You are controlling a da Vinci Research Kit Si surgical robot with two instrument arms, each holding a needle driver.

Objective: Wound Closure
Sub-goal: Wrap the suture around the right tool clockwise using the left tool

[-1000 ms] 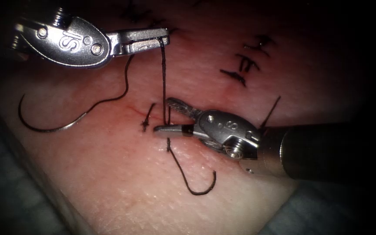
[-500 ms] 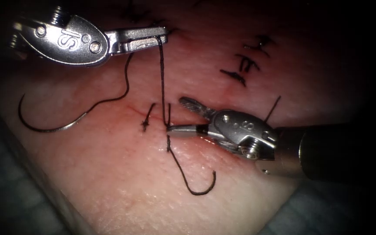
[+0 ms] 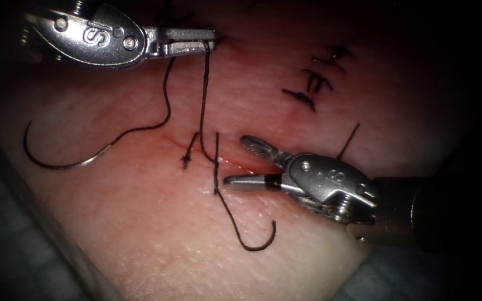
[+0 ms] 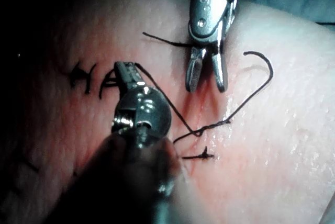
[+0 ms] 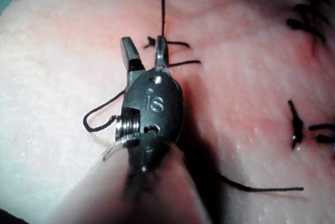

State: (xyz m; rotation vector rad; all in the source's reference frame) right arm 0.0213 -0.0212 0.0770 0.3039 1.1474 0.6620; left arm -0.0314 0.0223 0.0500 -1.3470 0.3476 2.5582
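My left tool (image 3: 196,44) has its fingers pinched on the thread (image 3: 203,95) high above the cut (image 3: 196,153), and since a second ago it has climbed a little, drawing that strand up taller. The thread drops from there to the cut, loops, and goes down across it at the stitch, with a loose tail (image 3: 252,237) curling on the tissue (image 3: 140,223) below. A second strand sags from my left fingers and runs off to the needle (image 3: 57,159), which lies free on the tissue well to the left of the cut, held by neither tool and not in the tissue. My right tool (image 3: 235,161) has its fingers spread and holds nothing; a second ago its lower finger reached across the upright thread, and now it has backed off to the right, so its tips sit just beside the strand, apart from it. In the left wrist view those fingers (image 4: 194,72) stand open above the knotted thread (image 4: 209,127). Earlier stitches (image 3: 313,83) sit further along on the right.
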